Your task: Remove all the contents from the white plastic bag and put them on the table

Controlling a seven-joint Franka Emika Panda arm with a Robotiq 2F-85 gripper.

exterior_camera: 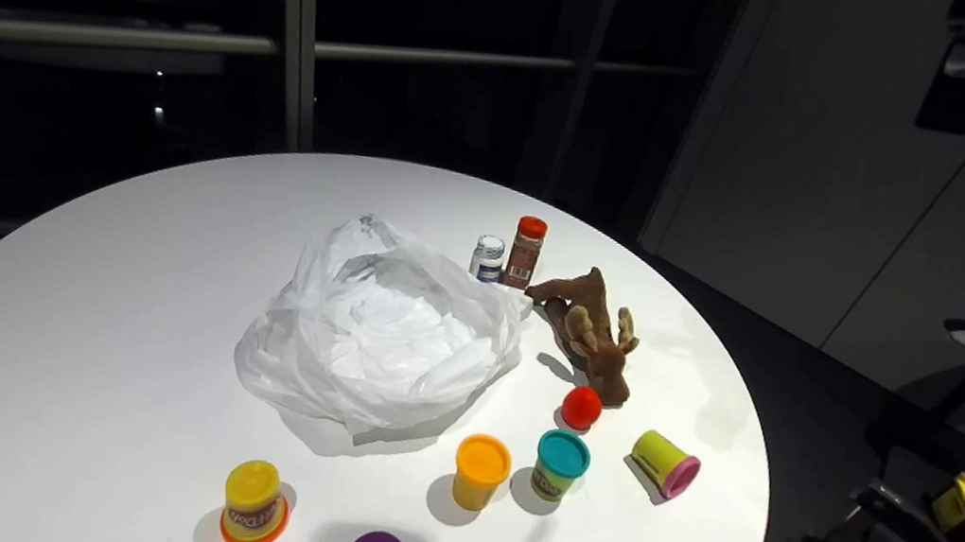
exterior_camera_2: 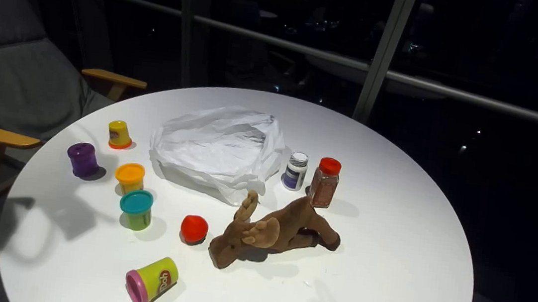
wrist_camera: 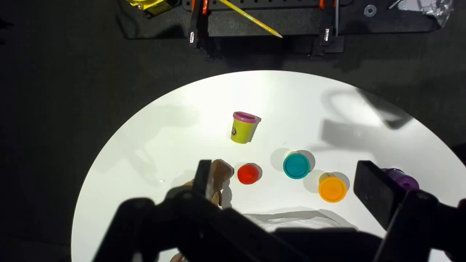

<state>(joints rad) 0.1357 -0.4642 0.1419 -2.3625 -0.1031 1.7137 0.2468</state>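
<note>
Unpacking step: seemingly finished at white plastic bag (exterior_camera: 384, 385); held Robotiq gripper (wrist_camera: 283, 178) wide, empty; next likely needed a check inside.

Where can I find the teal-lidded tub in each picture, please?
In an exterior view: teal-lidded tub, lower half, right of centre.
In an exterior view: teal-lidded tub, lower half, left of centre.
Wrist view: teal-lidded tub, lower half, right of centre.
Shared landmark: the orange tub, close beside it.
</note>
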